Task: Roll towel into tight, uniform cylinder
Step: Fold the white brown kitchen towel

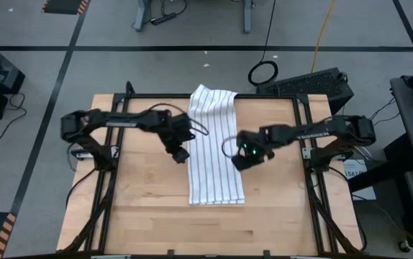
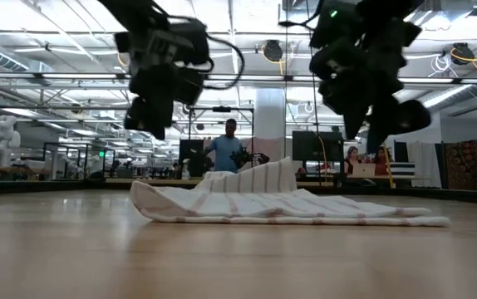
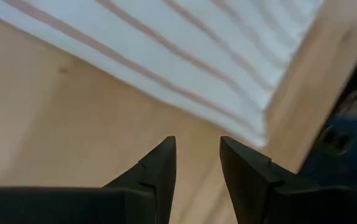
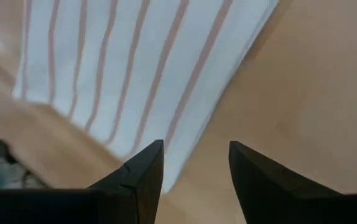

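Lighting's bright and even, coming from the ceiling strip lights (image 2: 47, 21) way above the table (image 1: 142, 223), so shadows there are faint. Both wrist views are soft with motion blur, stripes on the towel (image 3: 185, 56) smeared. Arms in the low view show as dark backlit silhouettes.

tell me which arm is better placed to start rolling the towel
Neither clearly: left gripper and right gripper, both open, hover at opposite long edges of the flat towel, so probably both together.
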Controlling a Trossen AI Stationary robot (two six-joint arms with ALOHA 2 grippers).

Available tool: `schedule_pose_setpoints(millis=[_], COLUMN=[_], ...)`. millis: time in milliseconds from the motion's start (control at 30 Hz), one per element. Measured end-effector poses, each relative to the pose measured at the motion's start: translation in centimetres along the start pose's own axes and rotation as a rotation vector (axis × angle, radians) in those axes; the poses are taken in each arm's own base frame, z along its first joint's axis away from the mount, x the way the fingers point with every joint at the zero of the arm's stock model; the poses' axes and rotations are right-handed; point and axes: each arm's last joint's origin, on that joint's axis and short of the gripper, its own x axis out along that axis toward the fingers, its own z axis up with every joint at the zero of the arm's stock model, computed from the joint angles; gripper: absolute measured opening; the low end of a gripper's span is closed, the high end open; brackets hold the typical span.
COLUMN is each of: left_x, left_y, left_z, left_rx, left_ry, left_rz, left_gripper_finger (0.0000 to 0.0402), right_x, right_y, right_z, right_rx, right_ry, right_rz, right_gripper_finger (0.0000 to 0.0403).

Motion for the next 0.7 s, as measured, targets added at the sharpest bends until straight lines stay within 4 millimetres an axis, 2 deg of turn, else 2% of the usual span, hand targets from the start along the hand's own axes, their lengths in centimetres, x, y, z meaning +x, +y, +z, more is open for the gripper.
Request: schedule_pose_setpoints(millis=[100, 233, 367, 567, 700], left_x=[0.1, 1.2, 2.5, 3.8, 4.7], left_y=[-0.8, -1.6, -3.3, -6.2, -7.4], left_z=[-2.0, -3.9, -5.2, -6.7, -7.9], left_rx=[-0.103, -0.243, -0.300, -0.342, -0.320], left_ry=[-0.050, -0.098, -0.104, -0.222, -0.277], left_rz=[-0.048, -0.045, -0.073, -0.076, -0.047], left_gripper_finger=[0.0129, 0.0134, 0.0161, 0.0219, 0.0236], right_x=[0.8, 2.3, 3.9, 6.2, 6.9], right_y=[0.4, 0.8, 0.7, -0.6, -0.5], right_z=[-2.2, -4.7, -6.5, -8.5, -9.0], right_rx=[0.047, 0.080, 0.096, 0.142, 0.146], right_ry=[0.033, 0.081, 0.082, 0.045, 0.029], right_rz=[0.036, 0.067, 0.092, 0.108, 0.192], right_gripper_finger=[0.0171, 0.0171, 0.0171, 0.0171, 0.0171])
